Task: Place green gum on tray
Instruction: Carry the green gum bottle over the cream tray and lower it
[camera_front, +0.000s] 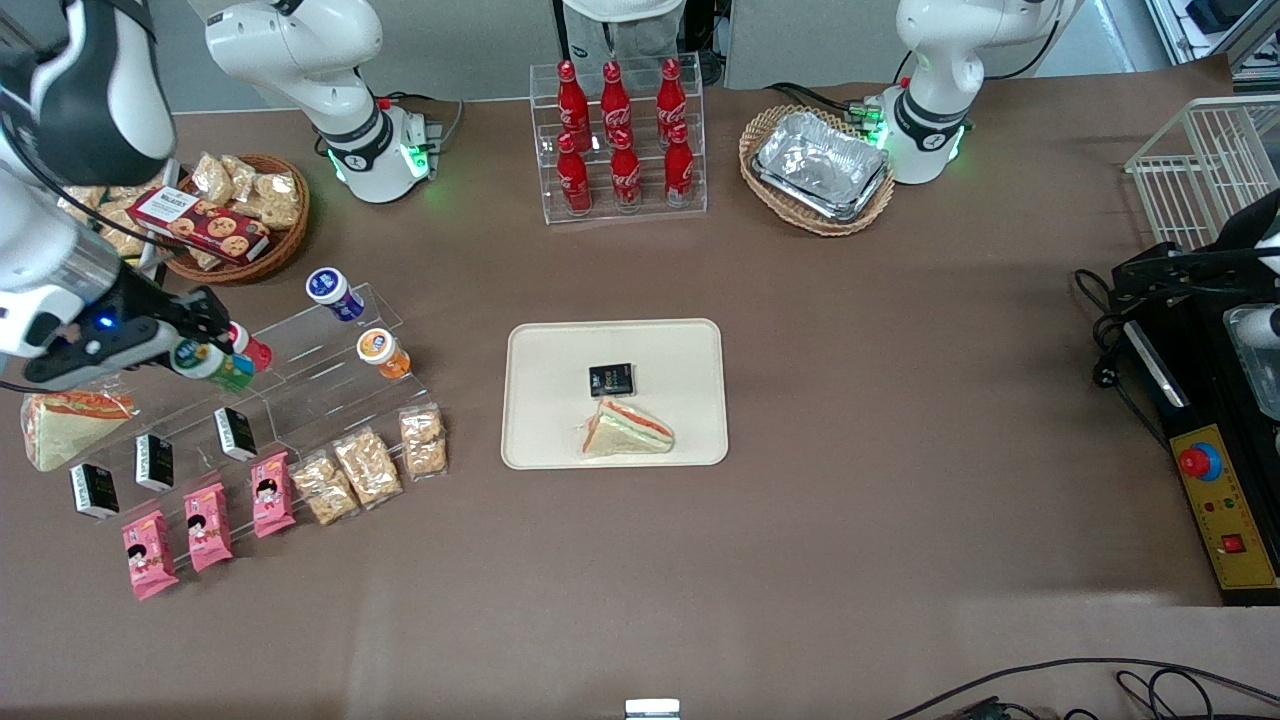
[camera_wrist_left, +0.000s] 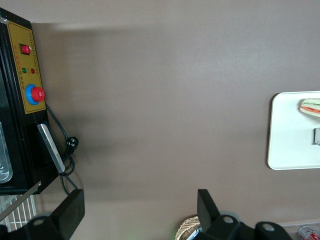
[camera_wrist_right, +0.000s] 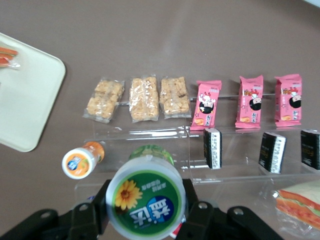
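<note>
My right gripper (camera_front: 205, 352) is shut on the green gum (camera_front: 212, 366), a small green bottle with a white lid, and holds it high above the clear stepped rack at the working arm's end of the table. In the right wrist view the gum's lid (camera_wrist_right: 145, 201), with a green label and a yellow flower, sits between the black fingers (camera_wrist_right: 192, 202). The cream tray (camera_front: 540, 400) lies flat at the table's middle, apart from the gripper, with a black packet and a wrapped sandwich on it. Its corner also shows in the right wrist view (camera_wrist_right: 30, 95).
The clear rack (camera_front: 300, 385) holds an orange-bodied bottle (camera_front: 384, 353), a blue bottle (camera_front: 334, 294), a red-bodied bottle (camera_front: 253, 350), black boxes, pink packets and snack bars. A snack basket (camera_front: 235, 220), a cola rack (camera_front: 620, 135) and a foil-tray basket (camera_front: 818, 168) stand farther from the camera.
</note>
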